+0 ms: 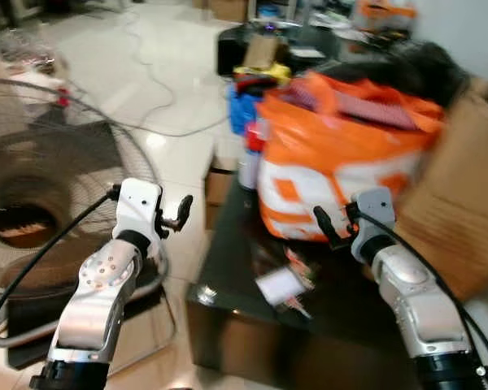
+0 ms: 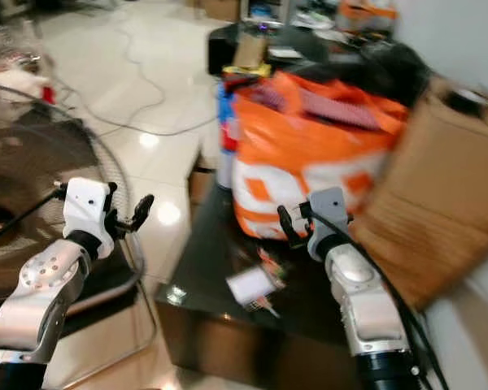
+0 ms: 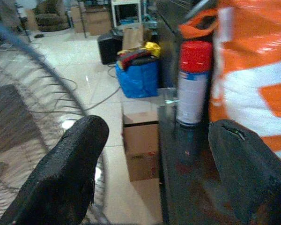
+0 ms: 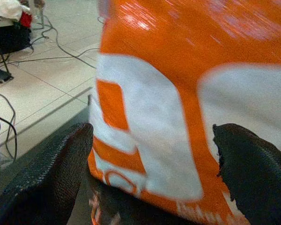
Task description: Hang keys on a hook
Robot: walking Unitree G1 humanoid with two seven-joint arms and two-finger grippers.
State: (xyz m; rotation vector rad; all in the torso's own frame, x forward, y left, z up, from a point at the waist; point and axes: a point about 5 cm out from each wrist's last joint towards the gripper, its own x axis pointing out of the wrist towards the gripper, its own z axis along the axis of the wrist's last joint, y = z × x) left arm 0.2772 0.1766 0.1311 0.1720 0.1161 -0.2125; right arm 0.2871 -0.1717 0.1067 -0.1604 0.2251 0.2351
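A two-armed humanoid robot stands at the near end of a low dark table (image 1: 228, 268) in a cluttered room, the head-camera pictures smeared by motion. A small bundle that may be the keys (image 1: 286, 286), with a white tag and a touch of red, lies on the tabletop near its front edge, too blurred to identify with certainty. The right gripper (image 1: 332, 225) hangs above and just beyond that bundle, apart from it, its two black fingers spread wide and holding nothing; the right wrist view shows the fingers (image 4: 47, 178) framing the side of a big orange and white bag (image 1: 342, 154), which stands on the table directly ahead of them. The left gripper (image 1: 175, 215) is raised off the table's left edge, over the floor and well apart from the bundle, its fingers likewise parted and empty. Past the left gripper's fingers (image 3: 70, 168), the left wrist view shows a spray can with a red cap (image 3: 193, 84) standing upright on the table just beside the bag, with a small cardboard box (image 3: 140, 150) on the pale tiled floor against the table's side and a blue bag (image 3: 138, 77) farther back. A large round fan grille (image 1: 49, 187) stands on the floor to the robot's left, and a tall cardboard box (image 1: 464, 211) leans at the right, beside the orange bag.
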